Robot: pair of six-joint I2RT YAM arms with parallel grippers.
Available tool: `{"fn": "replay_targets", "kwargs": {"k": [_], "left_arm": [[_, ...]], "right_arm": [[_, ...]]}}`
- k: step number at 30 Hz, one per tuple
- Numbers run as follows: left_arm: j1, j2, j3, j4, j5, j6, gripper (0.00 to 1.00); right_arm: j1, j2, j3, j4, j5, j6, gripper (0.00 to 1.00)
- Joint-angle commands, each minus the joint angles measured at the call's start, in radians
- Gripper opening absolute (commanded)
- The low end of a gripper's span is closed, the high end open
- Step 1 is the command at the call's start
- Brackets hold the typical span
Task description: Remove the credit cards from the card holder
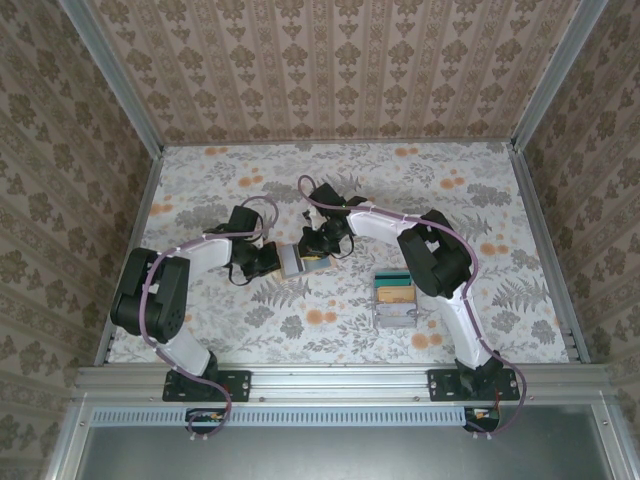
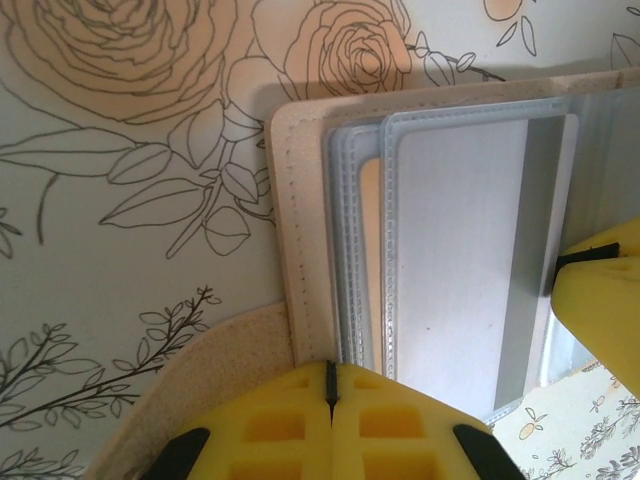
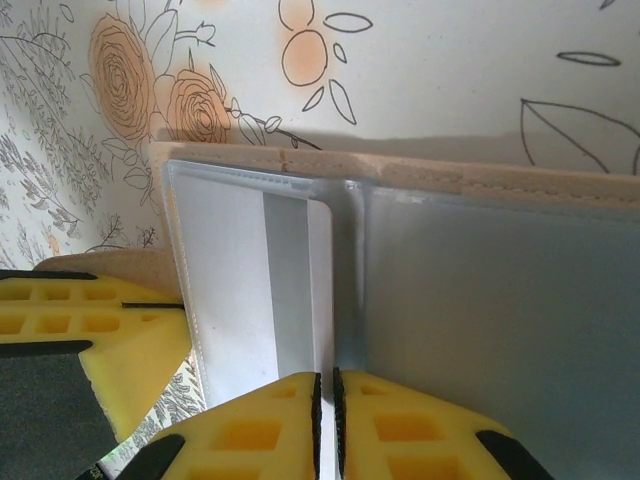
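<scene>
Card holder lies open on floral table, betw. both grippers. L gripper jaws together, clamped on its tan edge. R gripper jaws nearly together, closing on white card's edge by the fold. Clear box sits by R arm, well apart.

I work in a robot test booth, a lab rig dressed up like a home. My table has a flowered top, and panels of damask wallpaper stand close round the table on three sides. Bare aluminium posts rise at the table's corners. My left arm and right arm are bolted to a metal rail along the table's near edge.
</scene>
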Motion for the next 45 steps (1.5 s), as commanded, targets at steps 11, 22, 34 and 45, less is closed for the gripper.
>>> {"fn": "replay_targets", "kwargs": {"k": [11, 22, 34, 45], "left_arm": [[-0.02, 0.039, 0.025, -0.008, 0.013, 0.008, 0.0], [-0.021, 0.038, 0.039, -0.046, -0.026, 0.022, 0.0], [0.002, 0.052, 0.044, -0.068, -0.036, 0.047, 0.0], [0.001, 0.056, 0.043, -0.063, -0.025, 0.045, 0.0]], "right_arm": [[0.001, 0.041, 0.022, -0.005, -0.083, 0.016, 0.16], [-0.011, 0.012, 0.012, -0.036, -0.02, 0.008, 0.0], [-0.06, -0.051, -0.054, -0.043, 0.031, -0.005, 0.0], [-0.048, -0.02, -0.04, 0.022, -0.047, 0.019, 0.19]]}}
